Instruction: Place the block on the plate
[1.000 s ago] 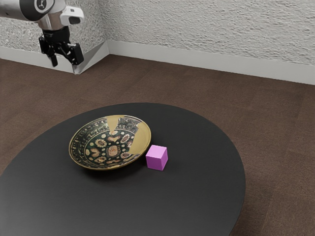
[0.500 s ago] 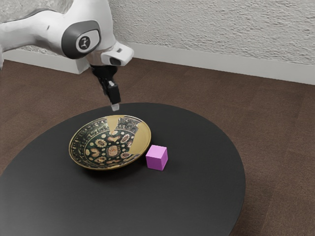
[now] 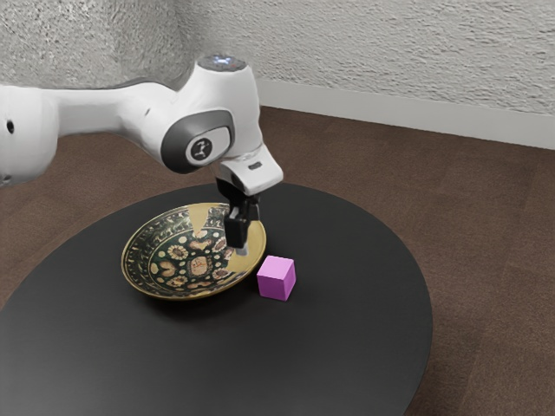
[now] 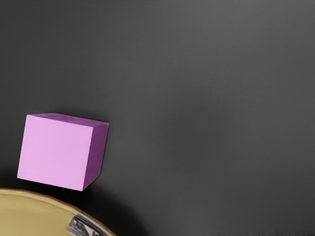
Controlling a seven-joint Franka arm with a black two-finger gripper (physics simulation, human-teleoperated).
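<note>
Pink block [image 3: 277, 278] sits beside the plate [image 3: 178, 253], pickup and placing undone. End effector [image 3: 242, 250] hovers near the plate; whether spread is unclear.

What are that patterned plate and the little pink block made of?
The plate looks like glazed ceramic or painted metal, I can't tell which: its gold rim has a soft sheen around a painted floral pattern. The block could be plastic or painted wood, with a smooth, even, matte pink surface and no visible grain.
</note>
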